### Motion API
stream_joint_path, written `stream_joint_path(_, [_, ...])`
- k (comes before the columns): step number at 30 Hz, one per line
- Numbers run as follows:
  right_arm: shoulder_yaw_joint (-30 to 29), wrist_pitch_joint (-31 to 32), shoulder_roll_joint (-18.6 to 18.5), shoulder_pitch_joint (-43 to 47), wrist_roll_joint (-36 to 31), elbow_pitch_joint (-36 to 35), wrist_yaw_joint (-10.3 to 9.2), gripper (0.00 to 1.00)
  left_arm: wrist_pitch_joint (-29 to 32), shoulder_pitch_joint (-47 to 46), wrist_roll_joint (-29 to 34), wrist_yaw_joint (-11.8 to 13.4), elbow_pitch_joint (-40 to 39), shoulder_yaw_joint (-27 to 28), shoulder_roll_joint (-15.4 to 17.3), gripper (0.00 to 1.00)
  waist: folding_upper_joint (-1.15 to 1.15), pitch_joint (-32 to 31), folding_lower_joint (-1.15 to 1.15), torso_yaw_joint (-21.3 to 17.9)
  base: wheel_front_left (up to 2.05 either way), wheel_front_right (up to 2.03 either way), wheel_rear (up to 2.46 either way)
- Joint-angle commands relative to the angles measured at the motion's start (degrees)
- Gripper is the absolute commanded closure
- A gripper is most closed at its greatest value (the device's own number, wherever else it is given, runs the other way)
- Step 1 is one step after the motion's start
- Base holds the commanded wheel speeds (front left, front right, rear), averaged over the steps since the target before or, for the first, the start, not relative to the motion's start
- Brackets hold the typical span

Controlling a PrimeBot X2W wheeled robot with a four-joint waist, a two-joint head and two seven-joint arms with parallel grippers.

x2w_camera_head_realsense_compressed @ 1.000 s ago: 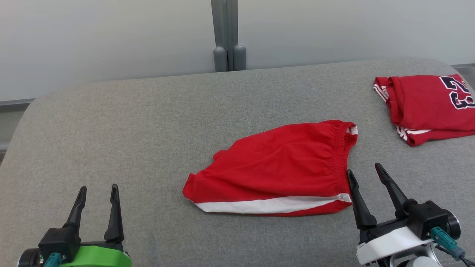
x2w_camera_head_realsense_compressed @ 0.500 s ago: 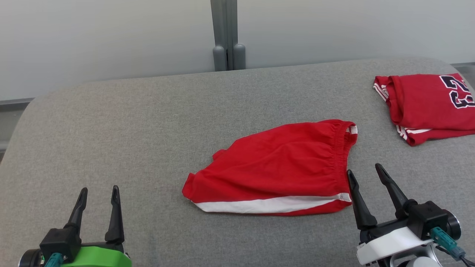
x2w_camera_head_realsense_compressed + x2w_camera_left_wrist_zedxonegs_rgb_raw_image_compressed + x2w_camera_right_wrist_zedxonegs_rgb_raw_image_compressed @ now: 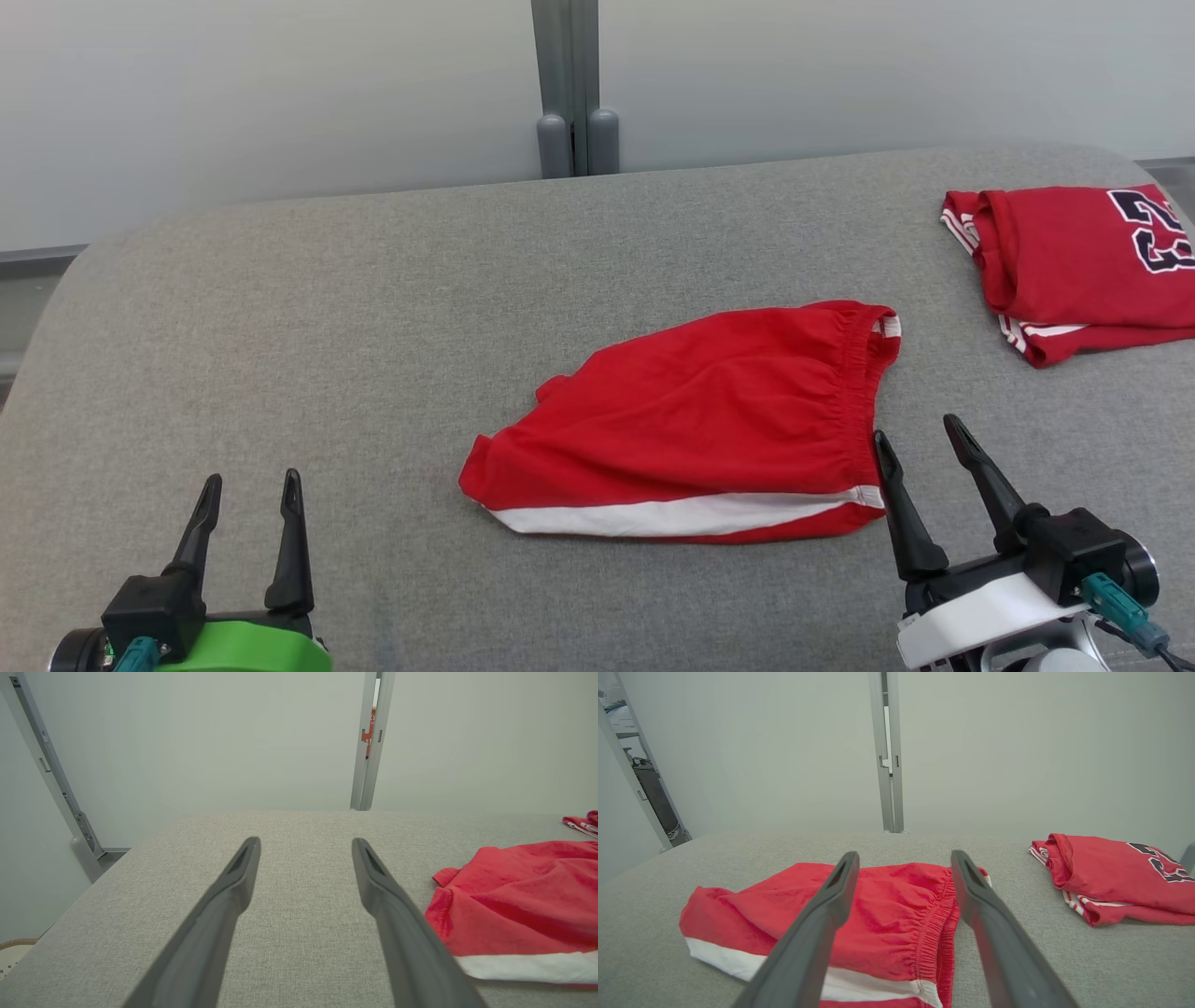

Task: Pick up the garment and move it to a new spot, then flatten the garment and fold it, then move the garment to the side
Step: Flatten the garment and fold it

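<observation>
Red shorts (image 3: 700, 420) lie spread out near the middle of the grey padded table (image 3: 327, 327), a little toward the robot's right side. Their elastic waistband (image 3: 859, 392) is at the right end and the leg openings are at the left end. A white stripe (image 3: 681, 515) runs along the edge nearest to the robot. The cloth has some soft wrinkles and one small corner sticks out at the far left.

The right gripper (image 3: 914, 427) is held well above the table. Its two dark fingers are spread apart and nothing is between them. Its left fingertip looks very close to the hem in my head view, but it is too high to touch.

The left gripper (image 3: 252, 476) is at the front left of the table, well apart from the shorts, also with fingers released and empty.

A folded red jersey (image 3: 1074, 271) with a dark number rests at the far right of the table, apart from the shorts.
</observation>
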Motion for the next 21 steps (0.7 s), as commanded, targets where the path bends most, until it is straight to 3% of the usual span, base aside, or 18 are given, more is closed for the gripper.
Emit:
stream_joint_path(1, [0.0, -0.1, -0.2, 0.2, 0.2, 0.1, -0.1, 0.0, 0.0, 0.1, -0.2, -0.2, 0.1, 0.0, 0.3, 0.0, 0.0, 0.0, 0.0, 0.0, 0.0, 0.0, 0.0])
stream_joint_path(12, [0.0, -0.1, -0.2, 0.2, 0.1, 0.4, -0.1, 0.0, 0.0, 0.1, -0.4, -0.2, 0.8, -0.5, 0.7, 0.0, 0.0, 0.2, 0.0, -0.1, 0.0, 0.0, 0.0])
stream_joint_path(21, [0.1, -0.1, -1.6, -0.6, 0.8, 3.2, -0.1, 0.0, 0.0, -1.6, -1.0, -0.2, 4.0, -5.0, 3.7, 0.0, 0.0, 1.4, 0.0, -0.5, 0.0, 0.0, 0.0])
